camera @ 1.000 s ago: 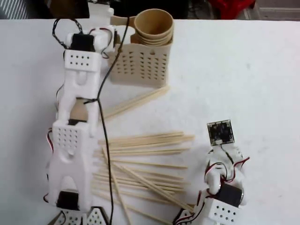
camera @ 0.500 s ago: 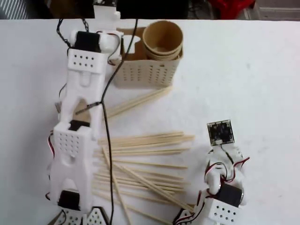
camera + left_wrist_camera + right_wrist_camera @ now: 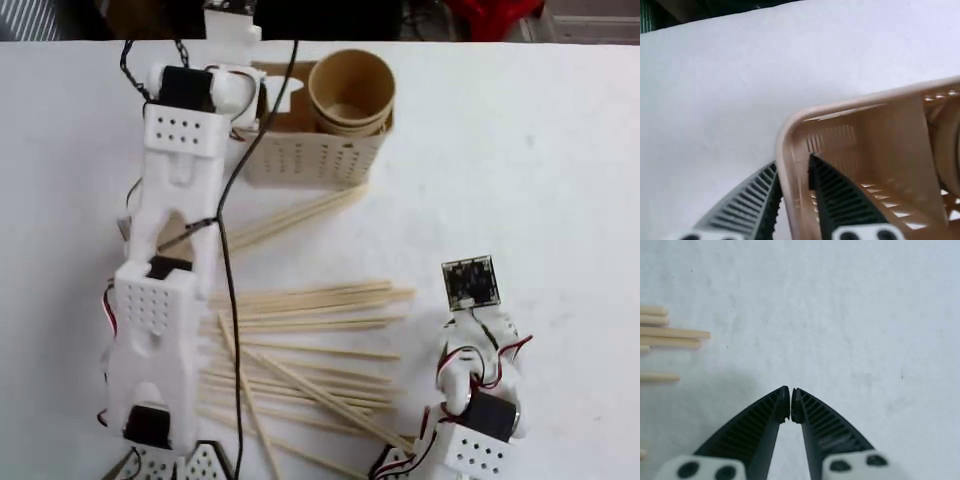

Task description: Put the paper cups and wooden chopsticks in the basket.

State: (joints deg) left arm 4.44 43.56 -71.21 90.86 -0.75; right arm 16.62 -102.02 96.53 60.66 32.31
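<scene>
Near side: right gripper (image 3: 790, 405), fingers pressed together, holding nothing, above the table (image 3: 540, 150). Middle: wooden chopsticks (image 3: 310, 340), loose heap on the table. Far side: basket (image 3: 310, 160), paper cups (image 3: 351, 90) stacked in one end; left gripper (image 3: 793, 162), fingers pinching the basket wall.

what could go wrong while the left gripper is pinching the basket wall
1. The left gripper holds the basket by one thin wall, so a pull could tilt it and spill the stacked paper cups.
2. Some chopsticks lie right by the basket's front, and dragging the basket may scatter them further.
</scene>
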